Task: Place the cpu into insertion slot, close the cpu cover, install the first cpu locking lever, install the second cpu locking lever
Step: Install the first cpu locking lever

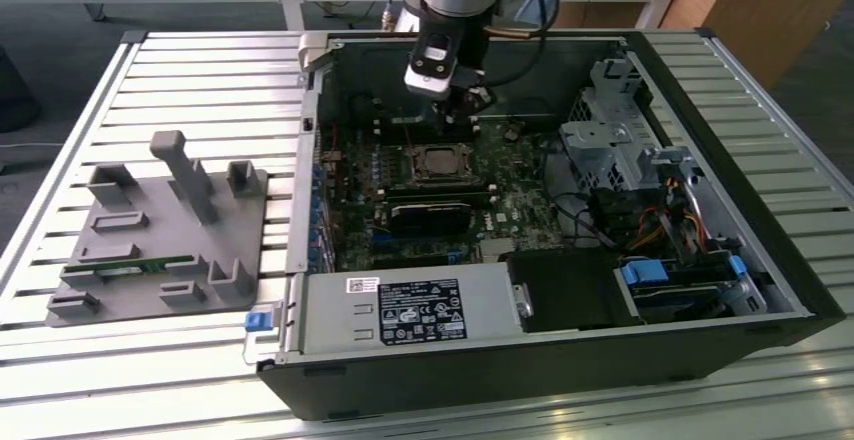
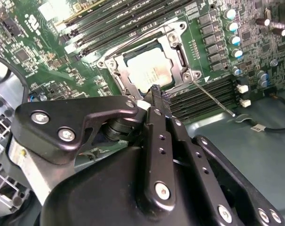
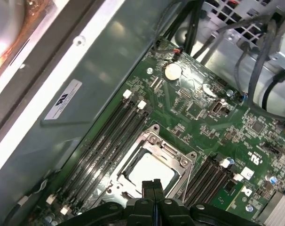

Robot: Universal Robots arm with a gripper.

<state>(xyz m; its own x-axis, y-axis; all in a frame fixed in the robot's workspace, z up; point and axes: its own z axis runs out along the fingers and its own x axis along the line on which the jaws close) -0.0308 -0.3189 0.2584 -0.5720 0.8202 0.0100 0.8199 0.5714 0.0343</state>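
Note:
The cpu (image 2: 149,70) shows its silver-grey top inside the insertion slot (image 1: 412,150) on the green board. The cpu cover (image 2: 178,52), a silver frame, lies down around the chip, as the first wrist view also shows for the cpu (image 3: 149,172) and the cpu cover (image 3: 154,140). One thin locking lever (image 2: 213,97) sticks out from the socket corner over the memory slots. My gripper (image 2: 155,90) hovers just over the socket's edge, fingers pressed together on nothing. In the exterior view the gripper (image 1: 457,120) hangs inside the open case, right behind the socket.
A black card (image 1: 430,216) sits in front of the socket, and a power supply (image 1: 407,310) fills the case's front. A drive cage (image 1: 614,145) and cables crowd the exterior view's right. Long memory slots (image 3: 109,141) flank the socket. A grey fixture (image 1: 160,225) stands on the slatted table.

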